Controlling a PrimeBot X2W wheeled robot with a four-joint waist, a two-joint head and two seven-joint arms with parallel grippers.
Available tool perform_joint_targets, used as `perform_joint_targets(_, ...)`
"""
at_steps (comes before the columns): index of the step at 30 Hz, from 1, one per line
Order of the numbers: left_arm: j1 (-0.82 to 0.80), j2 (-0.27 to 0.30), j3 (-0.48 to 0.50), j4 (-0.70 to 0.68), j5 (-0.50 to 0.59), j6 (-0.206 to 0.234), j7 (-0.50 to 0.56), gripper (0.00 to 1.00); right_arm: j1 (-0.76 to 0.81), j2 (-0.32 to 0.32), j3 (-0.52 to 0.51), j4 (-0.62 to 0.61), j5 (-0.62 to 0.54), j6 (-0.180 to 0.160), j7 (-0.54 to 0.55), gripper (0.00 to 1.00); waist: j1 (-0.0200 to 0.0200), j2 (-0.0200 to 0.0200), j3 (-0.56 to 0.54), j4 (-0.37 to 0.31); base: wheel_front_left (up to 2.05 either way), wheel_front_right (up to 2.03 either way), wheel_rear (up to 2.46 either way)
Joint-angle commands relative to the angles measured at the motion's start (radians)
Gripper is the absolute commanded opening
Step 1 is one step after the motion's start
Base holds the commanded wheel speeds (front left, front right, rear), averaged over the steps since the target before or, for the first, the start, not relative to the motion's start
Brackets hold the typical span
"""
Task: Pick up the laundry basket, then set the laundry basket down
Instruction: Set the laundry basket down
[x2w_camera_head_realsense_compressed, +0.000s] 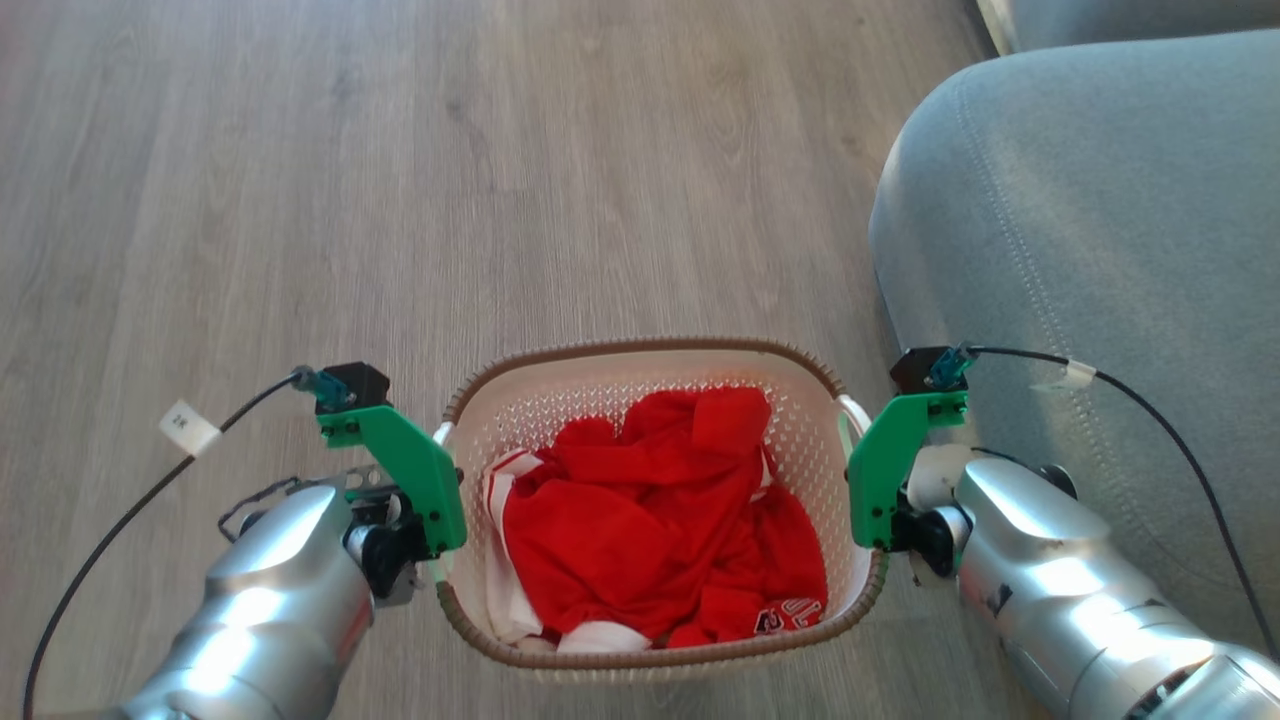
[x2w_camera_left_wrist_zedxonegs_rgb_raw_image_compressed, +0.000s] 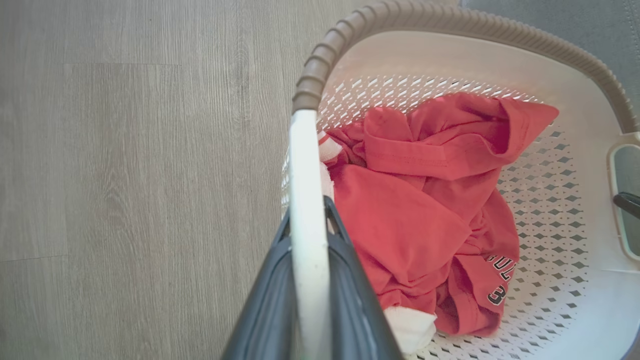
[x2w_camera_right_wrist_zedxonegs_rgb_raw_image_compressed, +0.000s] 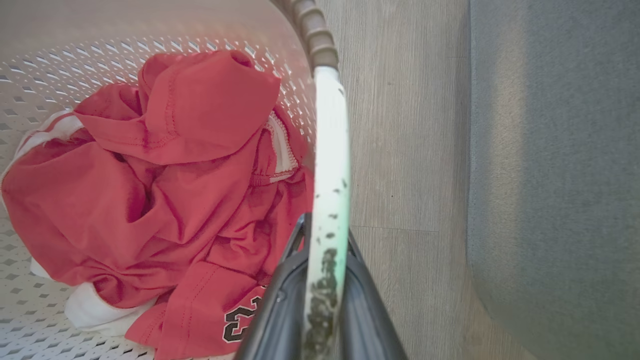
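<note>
The laundry basket (x2w_camera_head_realsense_compressed: 640, 349) sat between the two grippers, with one gripper at each of its short sides. It was white with lots of little holes and a brown braided rim. Red and white clothes (x2w_camera_head_realsense_compressed: 660, 510) lay in a heap inside it, down past the fingertips and toward the middle.

The left gripper (x2w_camera_left_wrist_zedxonegs_rgb_raw_image_compressed: 309, 220) had its two dark fingers pinching the white left handle (x2w_camera_left_wrist_zedxonegs_rgb_raw_image_compressed: 305, 160). The handle ran straight up between the fingers and on past their tips to the brown rim. The right gripper (x2w_camera_right_wrist_zedxonegs_rgb_raw_image_compressed: 327, 227) pinched the white right handle (x2w_camera_right_wrist_zedxonegs_rgb_raw_image_compressed: 330, 150) the same way, one finger on each side of it.

The wood floor (x2w_camera_head_realsense_compressed: 300, 200) was under the basket and spread out beyond the fingertips. I could not tell if the basket touched the floor. A grey sofa (x2w_camera_head_realsense_compressed: 1100, 220) stood just to the outer side of the right gripper's fingers, close to the basket.
</note>
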Motion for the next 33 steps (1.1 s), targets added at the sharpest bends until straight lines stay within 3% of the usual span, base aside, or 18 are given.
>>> perform_joint_targets(1,-0.069,0.068,0.02,-0.003,-0.007,0.002,-0.024,0.0,-0.036,-0.019,0.009,0.0,0.0,-0.003,-0.014,0.0,0.0,-0.0001,0.013,0.002,0.0,0.0,0.0)
perform_joint_targets(17,-0.189,0.066,-0.006,-0.007,0.022,0.002,-0.139,0.0,-0.161,-0.024,0.019,0.007,-0.011,-0.003,-0.113,0.0,0.0,-0.0001,0.267,0.011,0.0,0.0,0.0)
perform_joint_targets(33,-0.309,0.044,-0.025,-0.006,0.046,0.002,-0.308,0.0,-0.268,-0.044,0.032,0.015,-0.088,-0.003,-0.377,0.0,0.0,-0.0001,0.557,0.026,0.0,0.0,0.0)
